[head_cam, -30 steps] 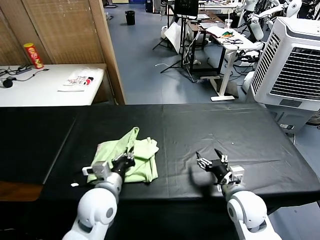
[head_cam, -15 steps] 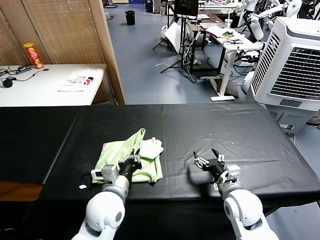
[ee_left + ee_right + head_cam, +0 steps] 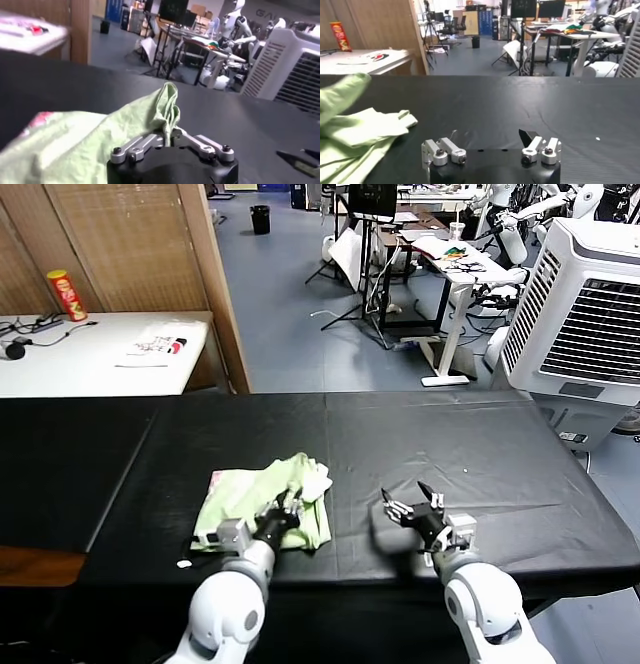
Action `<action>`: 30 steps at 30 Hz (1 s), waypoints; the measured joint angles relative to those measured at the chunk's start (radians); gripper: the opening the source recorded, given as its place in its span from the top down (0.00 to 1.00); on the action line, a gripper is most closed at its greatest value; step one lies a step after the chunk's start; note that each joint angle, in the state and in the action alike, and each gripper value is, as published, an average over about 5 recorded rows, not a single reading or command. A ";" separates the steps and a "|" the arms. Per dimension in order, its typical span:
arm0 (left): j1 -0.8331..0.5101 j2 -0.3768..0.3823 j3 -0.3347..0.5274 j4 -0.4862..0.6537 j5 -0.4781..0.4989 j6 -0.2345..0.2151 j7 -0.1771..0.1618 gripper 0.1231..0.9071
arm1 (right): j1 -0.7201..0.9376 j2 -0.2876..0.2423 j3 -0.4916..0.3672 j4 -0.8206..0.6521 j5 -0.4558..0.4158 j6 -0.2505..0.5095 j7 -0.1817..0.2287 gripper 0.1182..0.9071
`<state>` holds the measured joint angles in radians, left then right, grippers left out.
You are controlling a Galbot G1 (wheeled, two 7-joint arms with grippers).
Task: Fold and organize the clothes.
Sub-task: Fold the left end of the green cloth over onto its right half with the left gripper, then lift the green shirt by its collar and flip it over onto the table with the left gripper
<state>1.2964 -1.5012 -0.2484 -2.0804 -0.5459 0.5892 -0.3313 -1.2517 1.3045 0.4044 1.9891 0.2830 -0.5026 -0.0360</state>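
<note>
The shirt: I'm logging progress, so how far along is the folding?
Done: the shirt is already doubled into a loose bundle on the table. In hand: the left gripper is at its near right edge, with a fold of fabric standing up between its fingers in the left wrist view. Left: the bundle is uneven and needs squaring up. The right gripper waits open beside it, holding nothing.

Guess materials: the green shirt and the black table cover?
Green shirt: thin woven cloth, likely cotton or a blend, matte; it bunches into soft folds and peaks.
Black table cover: probably a synthetic sheet, faint sheen, with fine creases and a visible seam.
</note>
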 joint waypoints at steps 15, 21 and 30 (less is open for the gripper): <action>0.092 0.056 -0.161 -0.081 0.164 -0.180 0.114 0.14 | 0.195 0.036 -0.269 -0.127 -0.054 -0.005 -0.056 0.14; 0.136 0.069 -0.257 -0.061 0.183 -0.248 0.157 0.14 | 0.229 0.053 -0.341 -0.189 -0.191 -0.067 -0.044 0.14; 0.133 0.060 -0.340 0.037 0.132 -0.387 0.237 0.14 | 0.206 0.056 -0.320 -0.160 -0.130 0.047 0.024 0.14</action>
<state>1.4296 -1.4408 -0.5886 -2.0432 -0.4137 0.2026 -0.0948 -1.0453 1.3606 0.0846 1.8291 0.1531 -0.4560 -0.0124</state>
